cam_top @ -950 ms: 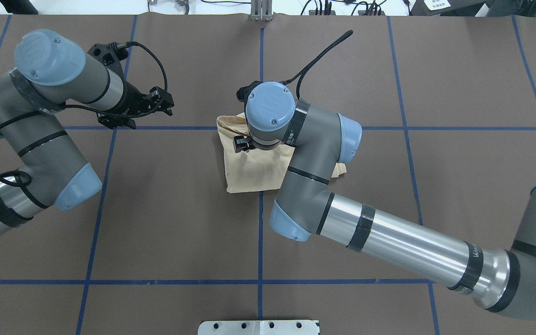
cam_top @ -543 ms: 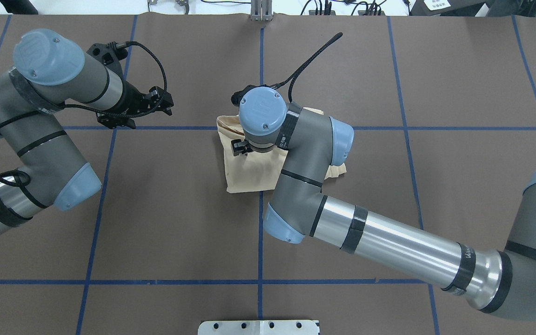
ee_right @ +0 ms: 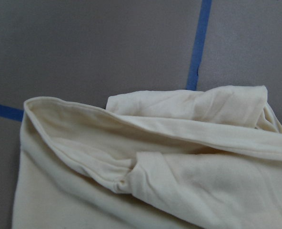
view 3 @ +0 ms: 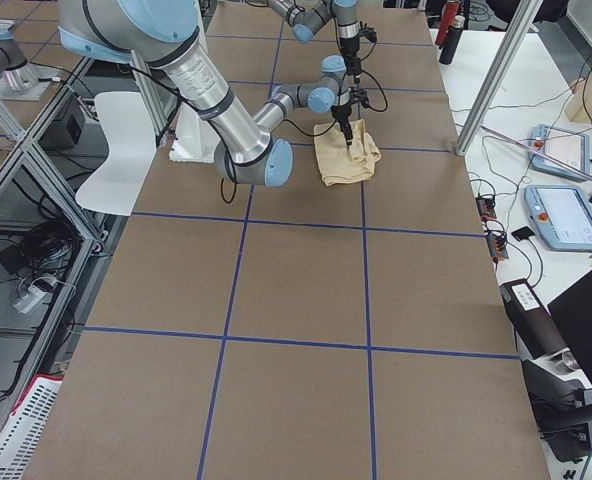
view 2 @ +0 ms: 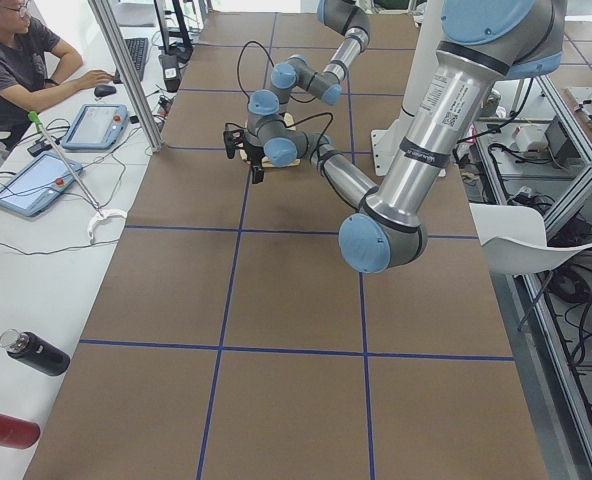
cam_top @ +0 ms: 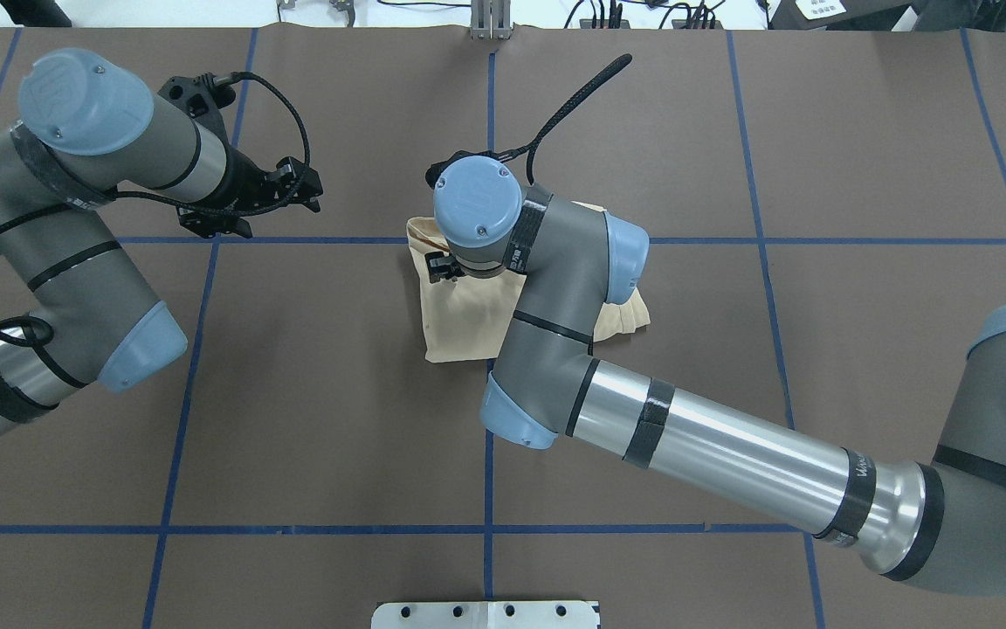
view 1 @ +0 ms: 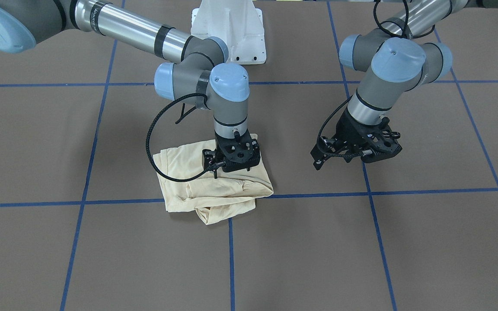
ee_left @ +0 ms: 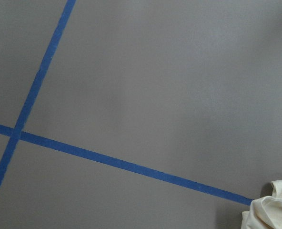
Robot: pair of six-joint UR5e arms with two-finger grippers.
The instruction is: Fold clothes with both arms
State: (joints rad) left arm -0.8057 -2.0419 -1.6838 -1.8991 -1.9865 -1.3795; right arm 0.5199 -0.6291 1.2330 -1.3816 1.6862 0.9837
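Because the shirt (view 1: 214, 190) lies lumpy at mid-frame beneath the right gripper (view 1: 233, 162), press lightly; finger spread is wide for it and the left gripper (view 1: 357, 151).

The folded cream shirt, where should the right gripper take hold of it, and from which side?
Probably the raised, doubled lip along the far edge of the shirt, approached from above by the right gripper. It stands open above the flat layers, so one finger could slip under it.
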